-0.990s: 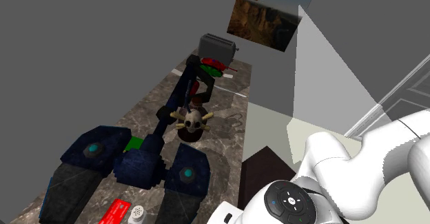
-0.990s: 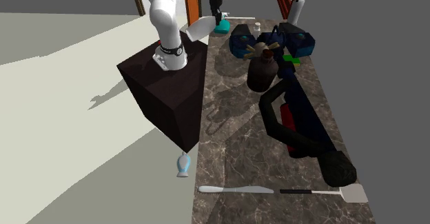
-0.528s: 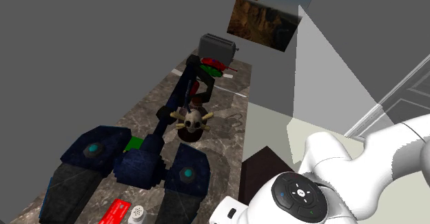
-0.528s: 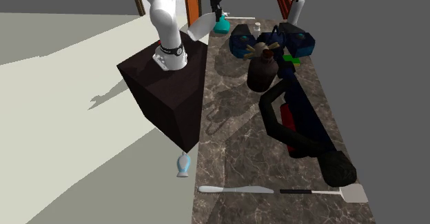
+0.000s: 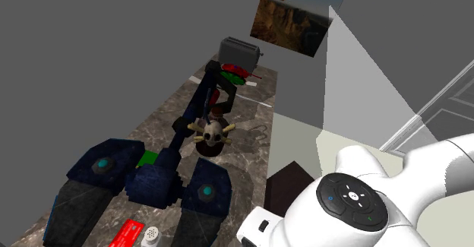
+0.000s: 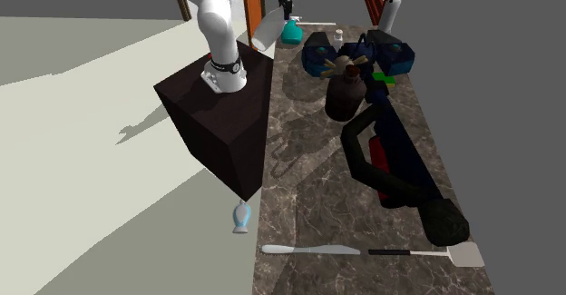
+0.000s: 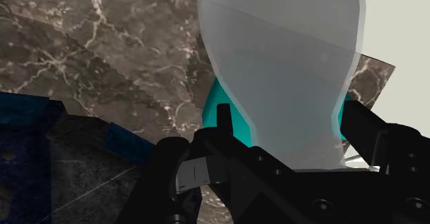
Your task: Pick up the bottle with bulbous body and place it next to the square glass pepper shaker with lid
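Marble surface [image 6: 308, 180] runs along grey walls [image 5: 91, 33]; my pincer [image 7: 286, 111] clasps a pale translucent shape, the teal bottle [image 7: 211, 105] mostly hidden behind it.

Stand [image 6: 218, 112] against surface [image 6: 308, 166] edge, second exterior view's left. Bottle [image 6: 291, 35] at surface's far end, not clasped in tool [image 6: 287, 14] directly above. Shaker [image 6: 338, 35] near, to bottle's right. Skull-topped jar [image 6: 345, 89] mid-surface, nearer than shaker. Spatula [image 6: 363, 250] across near end. Small vase [image 6: 240, 218] on floor [image 6: 91, 157], below stand's corner.
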You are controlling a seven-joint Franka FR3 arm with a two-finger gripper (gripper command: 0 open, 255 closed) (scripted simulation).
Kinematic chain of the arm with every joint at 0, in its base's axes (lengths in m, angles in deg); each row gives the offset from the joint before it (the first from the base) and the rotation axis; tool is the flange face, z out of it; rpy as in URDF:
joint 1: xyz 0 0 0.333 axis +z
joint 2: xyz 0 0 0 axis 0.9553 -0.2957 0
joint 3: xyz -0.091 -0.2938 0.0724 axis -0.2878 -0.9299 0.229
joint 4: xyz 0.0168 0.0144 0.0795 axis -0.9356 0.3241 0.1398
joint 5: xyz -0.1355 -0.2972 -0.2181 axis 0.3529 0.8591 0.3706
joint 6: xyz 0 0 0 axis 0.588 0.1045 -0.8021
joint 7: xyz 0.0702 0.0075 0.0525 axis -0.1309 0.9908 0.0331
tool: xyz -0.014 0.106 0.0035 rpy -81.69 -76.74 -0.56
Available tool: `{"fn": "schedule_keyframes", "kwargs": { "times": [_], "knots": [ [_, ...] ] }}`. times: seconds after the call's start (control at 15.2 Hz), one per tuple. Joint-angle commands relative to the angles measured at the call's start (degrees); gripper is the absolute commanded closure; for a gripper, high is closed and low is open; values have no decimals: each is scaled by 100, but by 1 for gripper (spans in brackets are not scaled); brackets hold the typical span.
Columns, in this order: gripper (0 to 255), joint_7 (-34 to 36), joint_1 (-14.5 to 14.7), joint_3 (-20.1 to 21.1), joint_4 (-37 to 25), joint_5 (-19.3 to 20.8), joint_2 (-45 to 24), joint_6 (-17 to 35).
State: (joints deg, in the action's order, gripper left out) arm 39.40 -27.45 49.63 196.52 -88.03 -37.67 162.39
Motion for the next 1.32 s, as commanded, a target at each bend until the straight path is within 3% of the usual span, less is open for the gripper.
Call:
{"fn": "schedule_keyframes", "kwargs": {
  "times": [0.0, 1.25],
  "knots": [
    [255, 15, 14, -118, -65, 76, 168, -240],
    [255, 233, -67, -872, -1069, 722, 886, -1956]
  ]
}}
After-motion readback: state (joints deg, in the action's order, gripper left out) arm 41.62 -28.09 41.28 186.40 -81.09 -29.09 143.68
